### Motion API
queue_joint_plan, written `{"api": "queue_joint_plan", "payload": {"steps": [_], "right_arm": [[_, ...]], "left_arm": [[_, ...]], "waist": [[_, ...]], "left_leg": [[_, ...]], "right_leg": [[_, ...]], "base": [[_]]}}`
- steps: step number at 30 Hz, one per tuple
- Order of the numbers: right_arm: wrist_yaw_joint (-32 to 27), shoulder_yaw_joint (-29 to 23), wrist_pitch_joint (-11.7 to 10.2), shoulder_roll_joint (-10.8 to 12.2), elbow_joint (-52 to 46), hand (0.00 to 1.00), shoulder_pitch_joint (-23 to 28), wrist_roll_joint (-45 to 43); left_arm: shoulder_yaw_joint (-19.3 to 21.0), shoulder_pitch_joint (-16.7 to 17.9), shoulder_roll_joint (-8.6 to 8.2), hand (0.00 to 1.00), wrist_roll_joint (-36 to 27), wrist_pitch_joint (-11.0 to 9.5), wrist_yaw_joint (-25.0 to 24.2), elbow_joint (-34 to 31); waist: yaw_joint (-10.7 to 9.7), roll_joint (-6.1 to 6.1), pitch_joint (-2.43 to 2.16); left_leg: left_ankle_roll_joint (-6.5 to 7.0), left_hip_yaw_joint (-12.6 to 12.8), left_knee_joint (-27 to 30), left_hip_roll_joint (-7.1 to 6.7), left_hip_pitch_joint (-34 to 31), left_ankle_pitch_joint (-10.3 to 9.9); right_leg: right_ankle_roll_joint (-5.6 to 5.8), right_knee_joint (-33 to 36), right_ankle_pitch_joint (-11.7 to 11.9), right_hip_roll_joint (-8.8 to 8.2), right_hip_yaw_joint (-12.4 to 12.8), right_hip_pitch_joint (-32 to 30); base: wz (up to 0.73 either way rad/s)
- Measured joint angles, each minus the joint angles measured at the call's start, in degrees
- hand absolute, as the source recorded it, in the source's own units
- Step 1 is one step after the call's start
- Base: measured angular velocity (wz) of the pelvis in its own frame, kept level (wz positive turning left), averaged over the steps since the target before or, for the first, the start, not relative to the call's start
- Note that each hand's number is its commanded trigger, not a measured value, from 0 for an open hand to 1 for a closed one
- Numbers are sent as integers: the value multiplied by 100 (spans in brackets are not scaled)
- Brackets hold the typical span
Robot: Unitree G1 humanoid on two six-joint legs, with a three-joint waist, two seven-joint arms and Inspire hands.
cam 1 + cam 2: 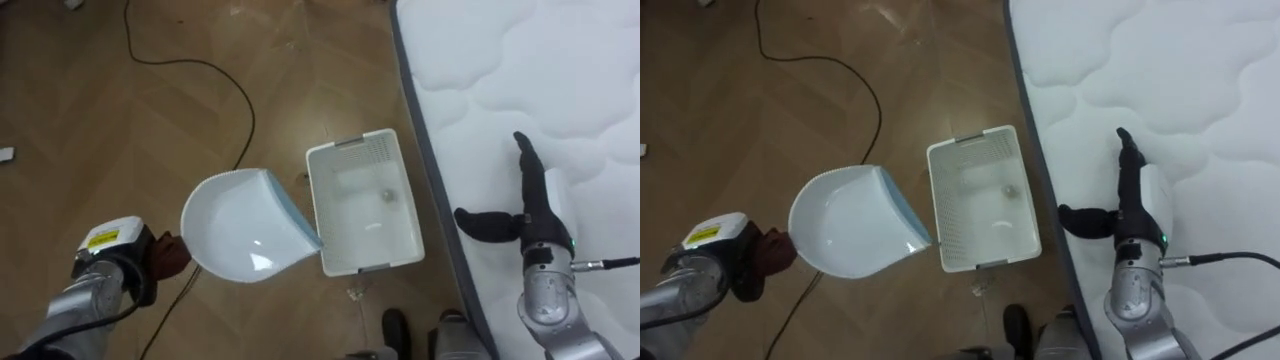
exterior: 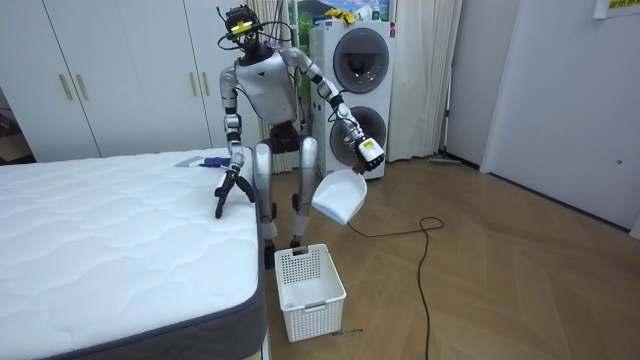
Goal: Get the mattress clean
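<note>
Left robot hand (image 1: 163, 256) gripped the white dustpan (image 1: 245, 230), lip over the basket (image 1: 360, 235) beside it; right robot hand (image 1: 533, 215) lay straight-fingered on the bed (image 1: 560, 70). Emptying well probably needed a steeper tilt inside the rim.

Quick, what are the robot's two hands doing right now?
Left hand: closed, holding the white dustpan by its handle.
Right hand: open, fingers straight, on the mattress.

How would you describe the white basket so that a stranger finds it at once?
Start from the bed's white mattress. On the wooden floor right beside its edge stands the basket. It is a rectangular white box with perforated walls, unlike the rounded, smooth white dustpan held next to it by the left hand.
</note>
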Motion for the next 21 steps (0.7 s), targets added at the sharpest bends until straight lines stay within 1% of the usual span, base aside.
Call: {"api": "queue_joint_plan", "payload": {"steps": [2, 7, 10, 12, 13, 15, 17, 19, 21], "right_arm": [[4, -1, 1, 1, -11, 0, 4, -1], [31, -1, -6, 1, -15, 0, 23, -2], [70, 4, -9, 4, -14, 0, 23, -3], [110, 11, -24, 5, -3, 0, -2, 68], [122, 11, -37, 7, 19, 0, -16, 92], [126, 10, -81, 10, 51, 0, -32, 100], [126, 7, -135, 11, 93, 0, -19, 99], [114, 8, -142, 19, 94, 0, 32, 86], [93, -9, -187, 18, 160, 0, 118, 84]], "left_arm": [[-1, 3, 0, 100, 2, 49, 0, -3], [-3, 31, 0, 100, 2, 92, 0, -2], [-5, 29, -1, 100, -41, 94, 0, 0], [-19, 28, -1, 100, -85, 93, 0, 0], [-23, 28, -1, 100, -151, 93, 0, 3], [-35, 47, -2, 100, -365, 87, 0, -8], [-34, 100, -2, 100, -528, 77, -2, -54], [-33, 101, -32, 100, -693, 75, -3, -90], [-12, 104, -88, 100, -722, 11, -3, -242]], "waist": [[-12, -3, 0], [-15, -8, 4], [-29, -40, 27], [-48, -111, 63], [-49, -132, 69], [-47, -217, 84], [-49, -243, 81], [-52, -253, 79], [-58, -268, 75]], "left_leg": [[-107, 6, -31, -7, 6, -8], [-139, 24, -104, -6, 32, 13], [-140, 50, -113, -7, 44, 14], [-148, 55, -138, -8, 72, 18], [-159, 59, -154, -9, 78, 25], [-197, 54, -201, -13, 89, 41], [-197, 28, -203, -12, 89, 41], [-197, -17, -203, -7, 99, 41], [-207, -14, -213, 11, 161, 43]], "right_leg": [[1, -2, -1, -15, 1, -6], [0, -31, -1, -12, 5, -4], [-1, -20, -4, -28, -14, -3], [-1, -25, -3, -35, -19, 17], [-1, -26, -3, -36, -14, 18], [-1, -48, -2, -41, -11, 20], [-1, -79, -2, -33, -14, 36], [0, -146, -2, -32, -37, 95], [0, -209, -2, -60, -170, 230]], "base": [[0], [-1], [-2], [0], [0], [2], [3], [11], [24]]}}
